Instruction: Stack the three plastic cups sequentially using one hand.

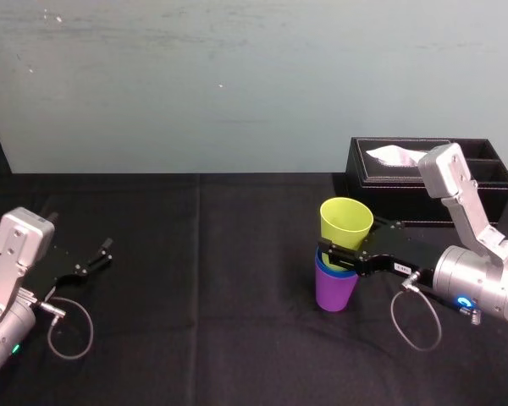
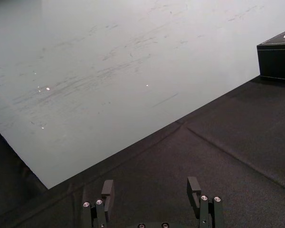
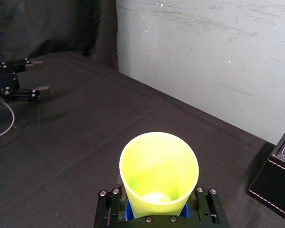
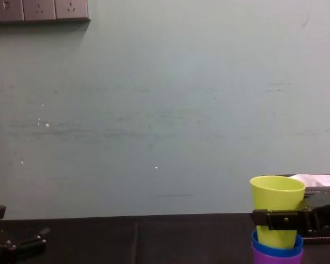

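Note:
My right gripper (image 1: 339, 252) is shut on the yellow-green cup (image 1: 345, 222), one flat jaw on each side of its lower half. This cup tilts slightly, its base inside the blue cup (image 1: 323, 267), and most of its body stands above the blue rim. The blue cup is nested deep in the upright purple cup (image 1: 334, 293) on the black tablecloth. From the chest the stack is at the lower right: yellow-green cup (image 4: 276, 201), blue rim (image 4: 276, 251), purple cup (image 4: 275, 259), and the right gripper (image 4: 278, 219). The right wrist looks down into the yellow-green cup (image 3: 159, 166).
A black tissue box (image 1: 406, 199) stands close behind the stack, by the wall. My left gripper (image 1: 97, 258) is held open above the cloth at the far left, with a loose cable loop (image 1: 68, 330) beside it. Bare black cloth lies between the two arms.

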